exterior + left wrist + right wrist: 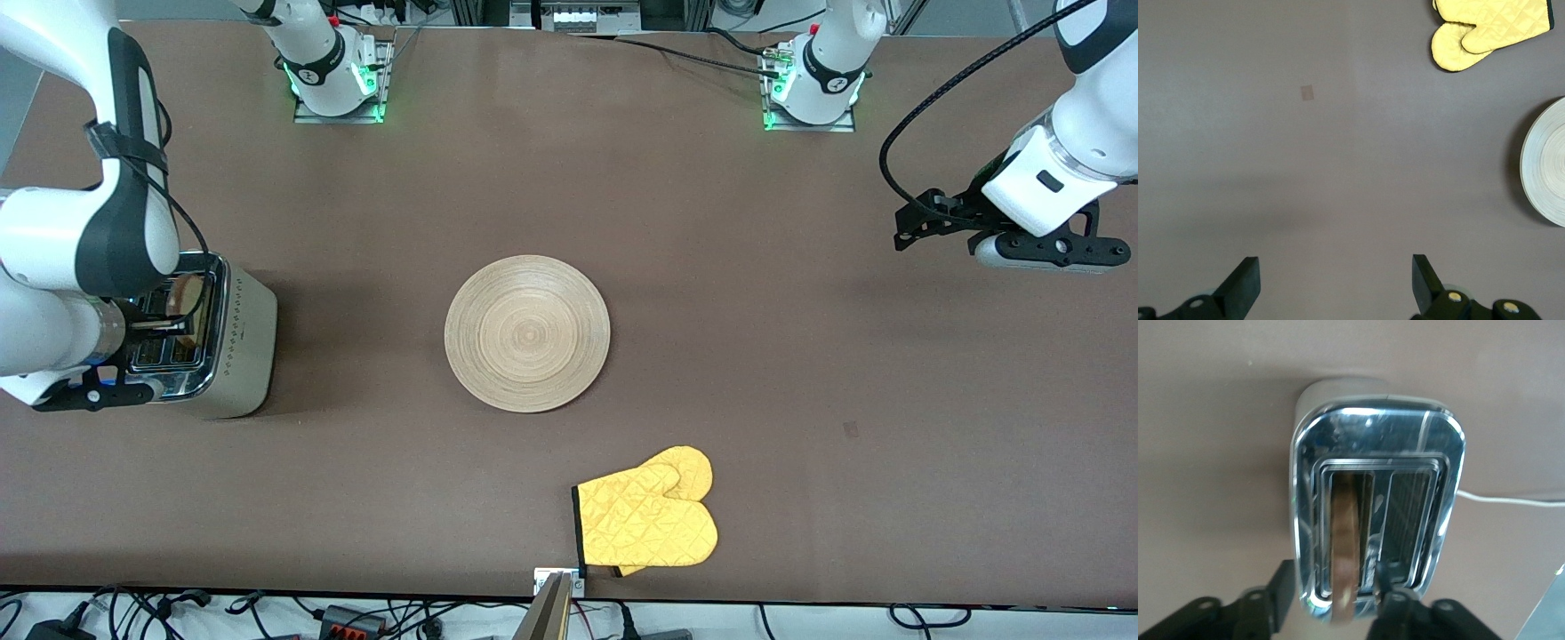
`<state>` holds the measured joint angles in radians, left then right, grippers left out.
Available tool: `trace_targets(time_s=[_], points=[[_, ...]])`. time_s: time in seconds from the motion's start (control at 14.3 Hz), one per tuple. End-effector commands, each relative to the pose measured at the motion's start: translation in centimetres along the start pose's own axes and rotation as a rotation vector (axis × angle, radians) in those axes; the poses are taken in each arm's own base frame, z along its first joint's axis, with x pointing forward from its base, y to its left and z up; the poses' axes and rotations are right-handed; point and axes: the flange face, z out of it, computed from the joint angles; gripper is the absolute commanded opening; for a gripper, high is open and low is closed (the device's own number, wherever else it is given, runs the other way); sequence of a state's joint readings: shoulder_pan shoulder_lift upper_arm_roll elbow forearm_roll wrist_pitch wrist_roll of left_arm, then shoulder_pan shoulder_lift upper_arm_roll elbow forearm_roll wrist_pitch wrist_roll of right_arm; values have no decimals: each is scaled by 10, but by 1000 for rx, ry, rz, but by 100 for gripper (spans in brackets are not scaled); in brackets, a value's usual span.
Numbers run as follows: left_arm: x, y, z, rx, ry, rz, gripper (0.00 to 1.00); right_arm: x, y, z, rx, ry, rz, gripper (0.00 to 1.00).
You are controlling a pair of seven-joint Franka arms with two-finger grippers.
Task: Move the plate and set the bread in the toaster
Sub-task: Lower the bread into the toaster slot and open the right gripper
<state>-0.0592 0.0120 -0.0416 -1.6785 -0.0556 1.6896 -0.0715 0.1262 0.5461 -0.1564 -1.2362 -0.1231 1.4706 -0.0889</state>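
Chrome toaster (pixel 209 342) at right arm's end, bread (pixel 1343 550) standing in one slot.
Right gripper (pixel 1331 600) over toaster, jaws parted astride bread; left gripper (pixel 1335 283) waits, jaws wide, over bare surface (pixel 800 356); plate (pixel 527 333) mid-surface, clear all round.

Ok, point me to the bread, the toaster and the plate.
bread (pixel 1343 553): right wrist view, crust edge standing in a slot.
toaster (pixel 249 338): front view, beige side wall.
plate (pixel 527 333): front view, centre of its ring grain.
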Motion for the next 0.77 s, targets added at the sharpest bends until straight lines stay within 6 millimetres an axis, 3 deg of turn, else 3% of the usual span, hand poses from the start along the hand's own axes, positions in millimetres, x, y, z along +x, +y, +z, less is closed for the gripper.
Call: trace_targets(time_s=[0.0,0.21,0.42,0.56,0.7], points=[[-3,0,-3,24,2,12,100,-33,3,-46,109,13,18,100],[-3,0,-3,24,2,12,100,-59,3,-94,163,13,7,100],[-3,0,-3,24,2,12,100,-66,-4,-108,233,33,-18,100],[-3,-1,-3,24,2,11,100,-85,-6,-132,238,80,-15,100],[-3,-1,-3,24,2,11,100,-86,1,-124,239,35,22,100]])
